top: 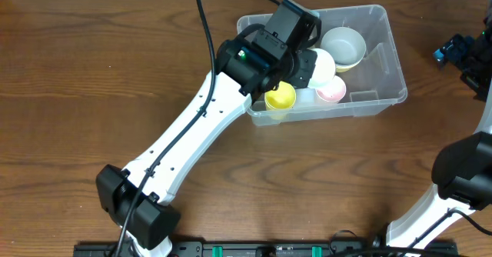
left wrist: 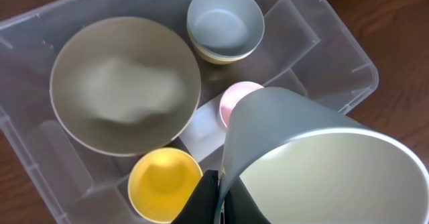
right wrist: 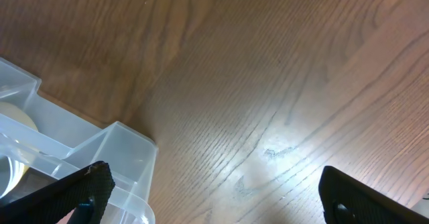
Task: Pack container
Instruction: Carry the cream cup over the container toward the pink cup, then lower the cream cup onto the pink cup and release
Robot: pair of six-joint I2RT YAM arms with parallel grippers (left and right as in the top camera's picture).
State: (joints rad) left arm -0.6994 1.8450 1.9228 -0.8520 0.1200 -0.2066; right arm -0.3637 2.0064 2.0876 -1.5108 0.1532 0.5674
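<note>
Closest to the left wrist camera, a pale grey cup (left wrist: 322, 163) is filling the lower right of the view, tilted with its mouth turned toward the lens. The left claw (left wrist: 213, 202) is pinching the thin wall of this cup, with its fingers closed tight on it, and is holding it above the container (left wrist: 352, 66). The container is sitting on the wooden table (right wrist: 268, 83), at the far side and a little right of centre in the overhead view. Inside it, a wide beige bowl (left wrist: 124, 83) is lying beside a small blue-grey bowl (left wrist: 224, 23), which is nesting in a yellowish bowl (left wrist: 214, 56). A pink cup (left wrist: 234, 100) and a yellow cup (left wrist: 164, 184) are standing near the wall on the robot's side. The right claw (right wrist: 228, 196) is hanging over the table just beside a corner of the container, with its fingers spread wide and nothing between them.
</note>
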